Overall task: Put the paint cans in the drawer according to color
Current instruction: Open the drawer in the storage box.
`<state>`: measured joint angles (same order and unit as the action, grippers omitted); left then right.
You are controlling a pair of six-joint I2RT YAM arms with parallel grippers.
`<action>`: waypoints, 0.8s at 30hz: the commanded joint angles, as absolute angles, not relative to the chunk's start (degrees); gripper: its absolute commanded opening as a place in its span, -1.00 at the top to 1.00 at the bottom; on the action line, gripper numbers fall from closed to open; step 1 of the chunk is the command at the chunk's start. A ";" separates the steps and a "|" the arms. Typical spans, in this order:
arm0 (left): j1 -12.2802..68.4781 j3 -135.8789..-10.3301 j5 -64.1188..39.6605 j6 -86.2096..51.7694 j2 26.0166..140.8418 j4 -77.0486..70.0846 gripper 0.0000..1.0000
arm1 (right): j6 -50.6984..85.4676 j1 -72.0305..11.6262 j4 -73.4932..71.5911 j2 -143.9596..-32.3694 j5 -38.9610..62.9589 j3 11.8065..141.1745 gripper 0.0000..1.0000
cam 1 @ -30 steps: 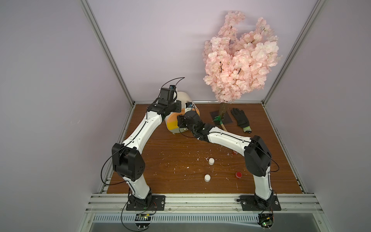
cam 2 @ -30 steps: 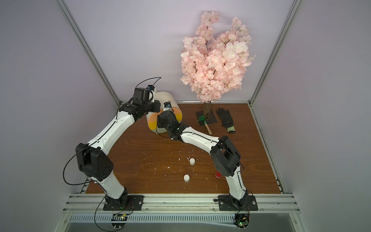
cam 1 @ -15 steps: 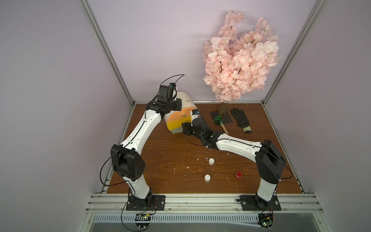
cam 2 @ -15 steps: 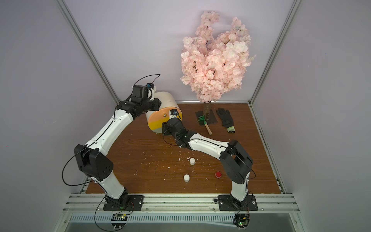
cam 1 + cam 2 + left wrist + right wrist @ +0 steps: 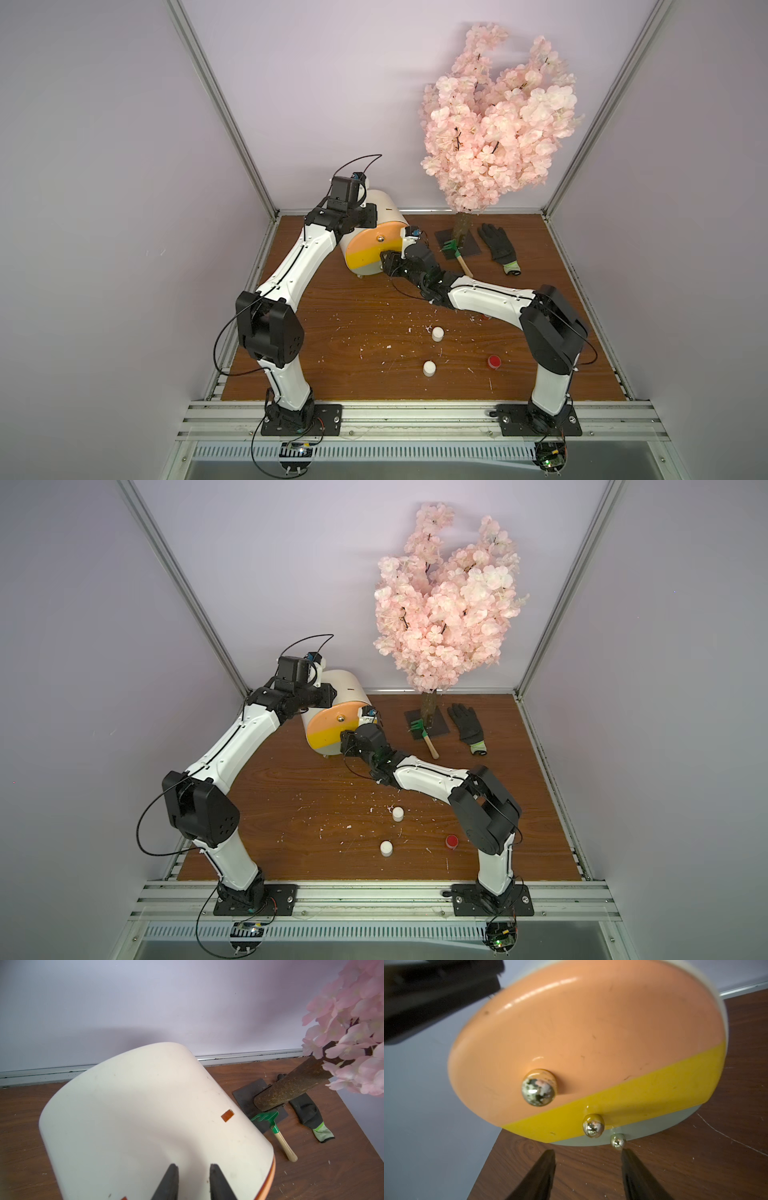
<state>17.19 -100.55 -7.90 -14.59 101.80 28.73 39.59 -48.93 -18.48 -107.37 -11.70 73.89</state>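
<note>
The drawer (image 5: pixel 368 249) is a cream cabinet at the back left, with its peach, yellow and grey fronts (image 5: pixel 591 1043) all closed. My left gripper (image 5: pixel 193 1167) rests on the cabinet's cream top (image 5: pixel 135 1105), partly open with nothing in it. My right gripper (image 5: pixel 587 1154) is open and empty, well above the table just in front of the grey front's knob (image 5: pixel 617 1141). Two cream-white paint cans (image 5: pixel 437 333) (image 5: pixel 429 368) and a red one (image 5: pixel 493 360) stand on the table toward the front. Another red can (image 5: pixel 486 318) peeks out under my right forearm.
A pink blossom tree (image 5: pixel 498 116) stands at the back on a dark plate (image 5: pixel 473 249). A green rake with a wooden handle (image 5: pixel 459 257) and a black glove (image 5: pixel 498 245) lie beside it. White crumbs are scattered on the wooden table (image 5: pixel 353 332).
My right gripper has drawn back from the cabinet's front and dropped lower, so the drawer fronts show. The left arm shifted slightly on the cabinet's top. The cans have not moved.
</note>
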 commanded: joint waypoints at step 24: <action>16.35 -93.87 -8.48 -13.36 101.78 29.34 0.40 | 42.63 -48.16 -21.36 -116.04 -12.63 84.07 0.08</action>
